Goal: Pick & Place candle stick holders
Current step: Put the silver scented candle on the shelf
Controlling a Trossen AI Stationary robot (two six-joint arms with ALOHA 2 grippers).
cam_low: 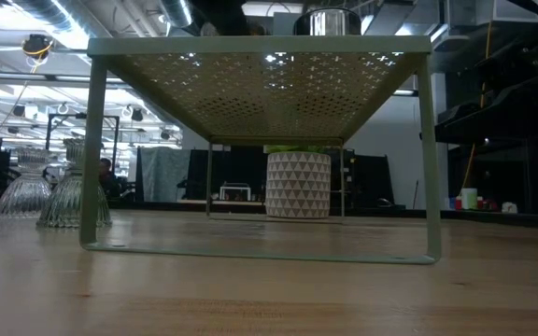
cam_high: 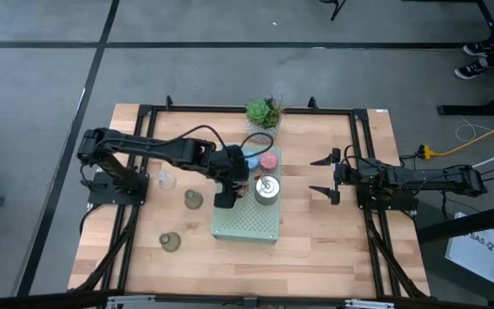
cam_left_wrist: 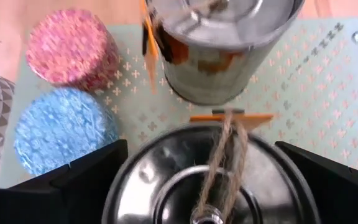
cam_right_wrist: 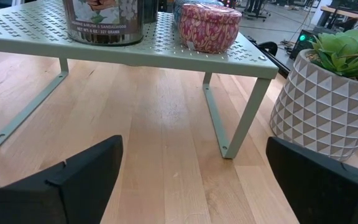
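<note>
Wooden desk (cam_high: 316,249) from above: two olive holders (cam_high: 194,199) centre-left, left hand (cam_high: 224,199) released above a silver holder (cam_left_wrist: 204,180) on the green shelf (cam_high: 245,225) mid-frame beside blue (cam_left_wrist: 64,127) and pink (cam_left_wrist: 73,46) ones, right hand (cam_high: 322,176) spread wide, centre-right.

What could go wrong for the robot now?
The left tool stands open around a silver holder on the green shelf. Lifting away crookedly, a finger might drag or tip it. The second silver holder, pink holder and blue holder sit close and might get bumped.
</note>
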